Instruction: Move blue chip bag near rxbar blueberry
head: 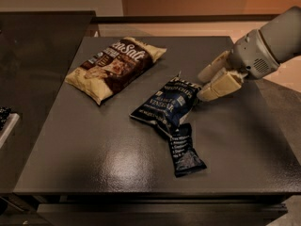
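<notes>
Right now the crinkly dark navy chip bag with white lettering lies on the dark grey counter, its lower end touching the small flat navy bar wrapper. Just beside the bag's upper right corner, the beige two-finger hand is spread.

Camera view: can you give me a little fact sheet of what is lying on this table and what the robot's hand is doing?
Surface: dark table
Blue chip bag: middle of the table, lying flat
Rxbar blueberry: nearer the camera, its top end meeting the chip bag's lower corner
Cream-and-brown bag: far left, apart from both
Gripper: at the chip bag's upper right corner, open; contact with the bag cannot be told
</notes>
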You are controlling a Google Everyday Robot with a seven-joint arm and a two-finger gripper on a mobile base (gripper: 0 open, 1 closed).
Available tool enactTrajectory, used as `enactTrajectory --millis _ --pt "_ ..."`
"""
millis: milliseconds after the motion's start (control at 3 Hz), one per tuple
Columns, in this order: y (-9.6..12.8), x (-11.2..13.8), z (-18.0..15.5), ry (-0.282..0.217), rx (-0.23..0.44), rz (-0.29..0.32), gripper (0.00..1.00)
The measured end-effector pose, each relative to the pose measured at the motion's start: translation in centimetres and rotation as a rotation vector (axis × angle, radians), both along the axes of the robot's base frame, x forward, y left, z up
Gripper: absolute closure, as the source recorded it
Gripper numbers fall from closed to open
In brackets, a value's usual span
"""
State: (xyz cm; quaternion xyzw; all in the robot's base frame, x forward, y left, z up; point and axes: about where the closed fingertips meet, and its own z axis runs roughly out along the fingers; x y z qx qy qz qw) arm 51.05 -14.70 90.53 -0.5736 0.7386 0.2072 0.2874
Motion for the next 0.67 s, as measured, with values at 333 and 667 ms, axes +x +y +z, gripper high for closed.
enactTrajectory --millis 333,667 --pt "0.14 0.01 -0.03 0.000 0.000 0.002 0.00" --pt "0.14 0.01 -0.03 0.000 0.000 0.002 0.00"
